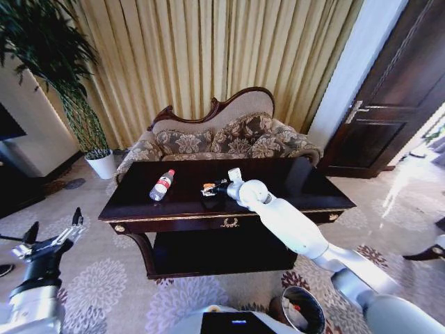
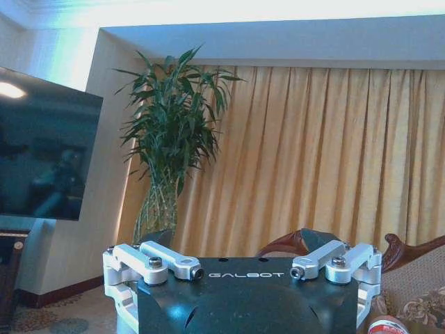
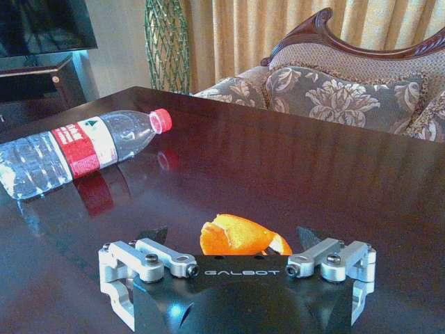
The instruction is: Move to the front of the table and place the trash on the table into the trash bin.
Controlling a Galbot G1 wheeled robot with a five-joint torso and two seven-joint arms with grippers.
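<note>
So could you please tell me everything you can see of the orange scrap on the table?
The orange scrap looks like a curled piece of orange peel, bright orange outside, paler on its inner curl. It lies on the dark glossy table, apart from the bottle. The right gripper sits low at it with jaws open on either side, the peel between them; whether they touch it cannot be told.

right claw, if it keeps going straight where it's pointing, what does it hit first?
Most likely the orange peel scrap: it lies on the table directly ahead of the right claw, between its open fingers. The bottle lies well off to one side, out of that line.
</note>
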